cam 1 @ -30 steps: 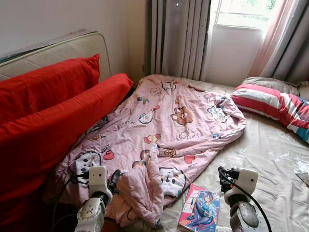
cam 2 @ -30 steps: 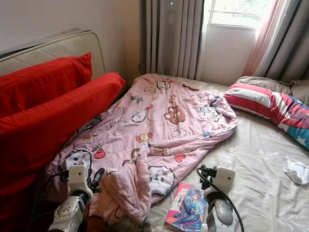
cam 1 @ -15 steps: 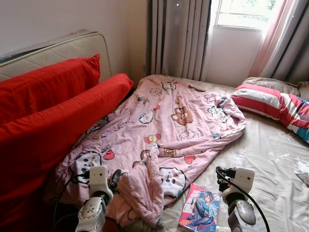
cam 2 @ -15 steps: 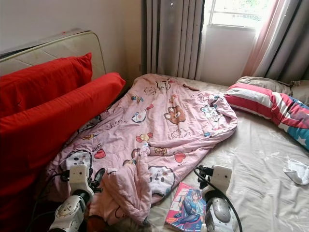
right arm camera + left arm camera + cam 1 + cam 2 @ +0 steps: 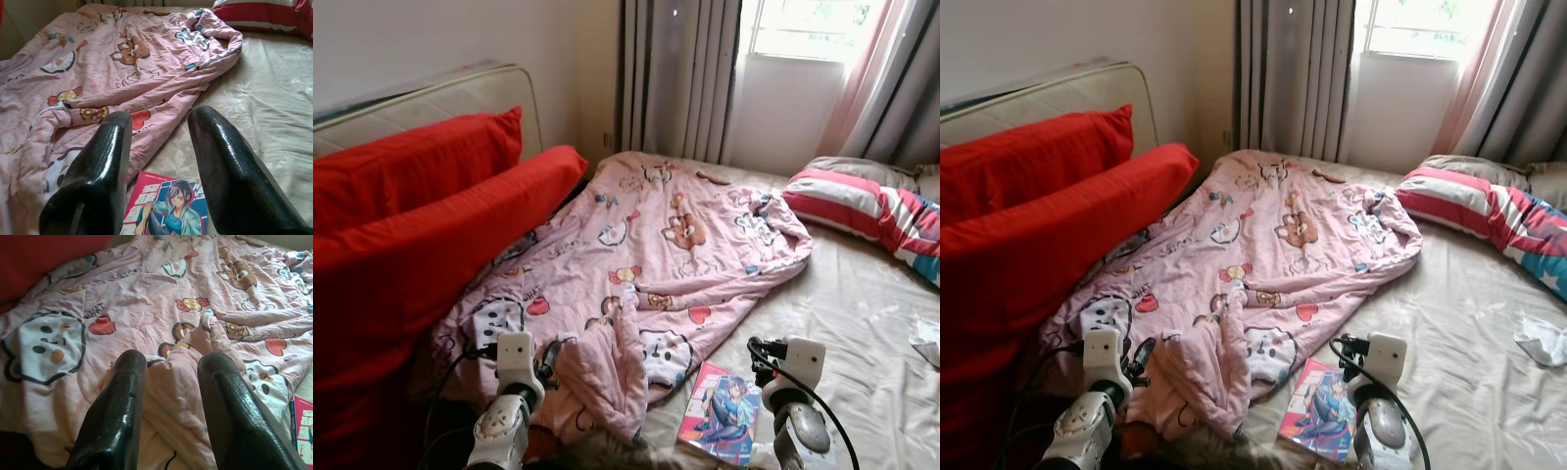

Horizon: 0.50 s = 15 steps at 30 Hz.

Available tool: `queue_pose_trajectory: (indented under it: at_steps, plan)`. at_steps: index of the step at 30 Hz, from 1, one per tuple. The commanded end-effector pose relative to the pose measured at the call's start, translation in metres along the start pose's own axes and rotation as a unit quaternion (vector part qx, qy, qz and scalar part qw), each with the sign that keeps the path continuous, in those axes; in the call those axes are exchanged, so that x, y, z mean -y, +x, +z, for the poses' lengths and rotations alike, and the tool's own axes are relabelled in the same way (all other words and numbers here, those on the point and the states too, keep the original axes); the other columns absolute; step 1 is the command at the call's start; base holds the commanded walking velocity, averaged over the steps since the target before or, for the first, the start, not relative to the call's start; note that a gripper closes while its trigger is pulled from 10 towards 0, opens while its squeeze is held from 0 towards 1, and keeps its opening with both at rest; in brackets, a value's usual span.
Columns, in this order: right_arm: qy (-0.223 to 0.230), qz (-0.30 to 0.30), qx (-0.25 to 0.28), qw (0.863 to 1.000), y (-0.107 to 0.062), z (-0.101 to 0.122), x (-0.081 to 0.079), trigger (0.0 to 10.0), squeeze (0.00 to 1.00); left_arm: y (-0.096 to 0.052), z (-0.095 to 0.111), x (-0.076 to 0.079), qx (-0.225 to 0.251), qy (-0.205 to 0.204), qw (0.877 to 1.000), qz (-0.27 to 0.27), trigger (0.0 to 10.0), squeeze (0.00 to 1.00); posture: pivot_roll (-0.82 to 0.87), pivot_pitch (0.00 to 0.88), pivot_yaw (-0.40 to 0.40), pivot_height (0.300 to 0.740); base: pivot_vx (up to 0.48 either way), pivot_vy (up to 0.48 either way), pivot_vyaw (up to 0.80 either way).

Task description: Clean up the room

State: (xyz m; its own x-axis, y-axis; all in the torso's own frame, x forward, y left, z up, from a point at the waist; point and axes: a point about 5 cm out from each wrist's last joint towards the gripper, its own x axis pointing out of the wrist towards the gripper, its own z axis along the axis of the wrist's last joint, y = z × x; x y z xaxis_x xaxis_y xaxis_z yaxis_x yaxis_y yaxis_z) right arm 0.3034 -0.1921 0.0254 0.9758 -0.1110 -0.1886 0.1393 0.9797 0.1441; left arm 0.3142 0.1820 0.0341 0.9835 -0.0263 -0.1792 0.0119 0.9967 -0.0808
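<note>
Just ahead of the left pincer [image 5: 168,382], fingers spread and empty, lay a rumpled pink blanket [image 5: 646,245]. Soft and light, it looked best pinched at the bunched fold. Below the right pincer [image 5: 159,142], likewise spread, lay a book [image 5: 168,208].

Both silver arms are reaching forward low at the bottom of the head view, the left gripper [image 5: 168,367] and the right gripper [image 5: 159,125] each holding its two long black fingers spread apart with nothing between them, wrists level and pointing ahead.
</note>
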Motion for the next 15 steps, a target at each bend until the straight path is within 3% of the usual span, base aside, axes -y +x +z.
queue_pose_trajectory:
  at_steps: [1,15]
  plan:
    - [-0.002,-0.001,0.0,1.0,0.0006,0.0005,-0.0014,10.0,0.0,0.002,0.0008,0.0037,-0.004,-0.001,1.0,-0.003,10.0,0.0,-0.07,0.0,-0.002,0.677,0.0,0.0,0.0]
    - [0.004,-0.005,-0.002,1.0,0.0018,0.0012,-0.0022,10.0,0.0,0.003,0.0024,0.0062,0.0,-0.002,1.0,-0.01,10.0,0.0,-0.06,0.0,0.001,0.653,0.0,0.0,0.0]
